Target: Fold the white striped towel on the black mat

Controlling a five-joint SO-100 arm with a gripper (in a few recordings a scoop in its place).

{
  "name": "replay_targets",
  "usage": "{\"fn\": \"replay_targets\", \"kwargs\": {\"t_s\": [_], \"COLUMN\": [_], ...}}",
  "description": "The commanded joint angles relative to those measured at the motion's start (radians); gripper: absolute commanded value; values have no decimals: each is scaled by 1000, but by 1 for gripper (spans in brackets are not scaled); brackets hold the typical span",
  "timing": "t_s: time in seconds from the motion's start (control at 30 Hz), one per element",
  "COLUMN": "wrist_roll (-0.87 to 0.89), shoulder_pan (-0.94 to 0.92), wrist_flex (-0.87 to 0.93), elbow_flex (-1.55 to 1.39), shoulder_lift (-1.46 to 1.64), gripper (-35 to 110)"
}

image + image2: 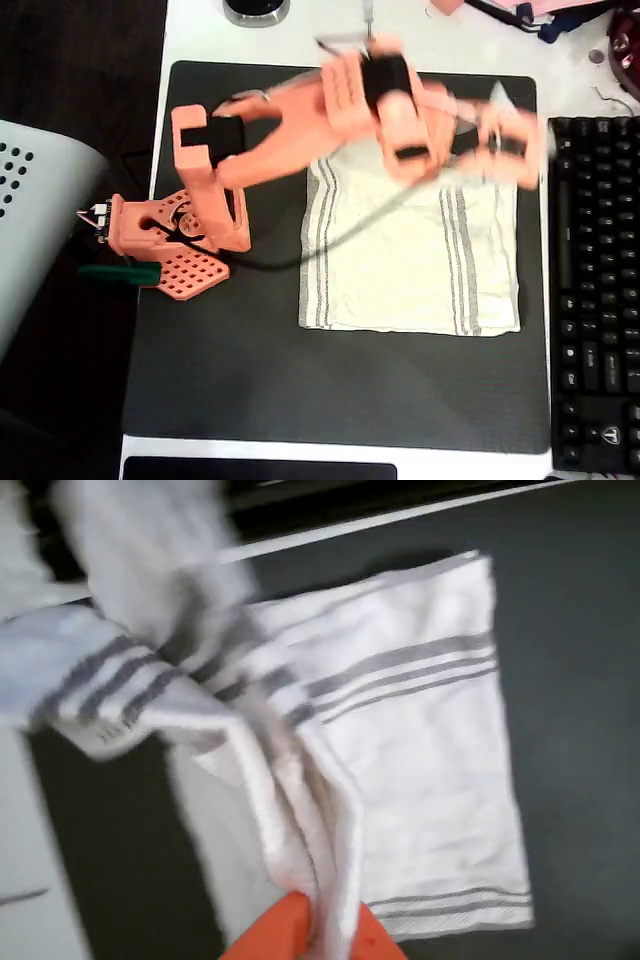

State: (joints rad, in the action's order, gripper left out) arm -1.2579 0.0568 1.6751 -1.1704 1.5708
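Cream towel (420, 770) corner in gripper (305, 925)

Overhead view: the towel (410, 255) lies on the mat (230, 370), toward its right half. The arm's base (180, 240) sits on the mat's left part, the arm reaching right over the towel's far edge. A keyboard (595, 290) lies right of the mat on the tabletop (200, 30).

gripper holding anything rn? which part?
Yes: the gripper is pinching the towel at a bunched fold of cloth near its striped end, lifted off the mat. Motion blur hides whether that is a corner or an edge.
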Motion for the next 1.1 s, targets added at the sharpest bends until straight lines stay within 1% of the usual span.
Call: {"fn": "replay_targets", "kwargs": {"t_s": [0.0,0.1,0.2,0.27,0.33,0.53,0.67,0.8,0.97,1.07], "wrist_roll": [-49,-86,-124,-173,-204,-291,-296,-282,-278,-275], "shoulder_pan": [-91,-166,-222,-256,-290,-400,-436,-420,-368,-341], "wrist_flex": [-117,-204,-353,-433,-454,-459,-439,-354,-327,-255], "elbow_flex": [-87,-138,-250,-307,-314,-328,-373,-368,-410,-365], "shoulder_lift": [3,-81,-166,-218,-259,-288,-261,-189,-75,-49], "gripper": [0,0,1,4,8,8,11,12,15,15]}}
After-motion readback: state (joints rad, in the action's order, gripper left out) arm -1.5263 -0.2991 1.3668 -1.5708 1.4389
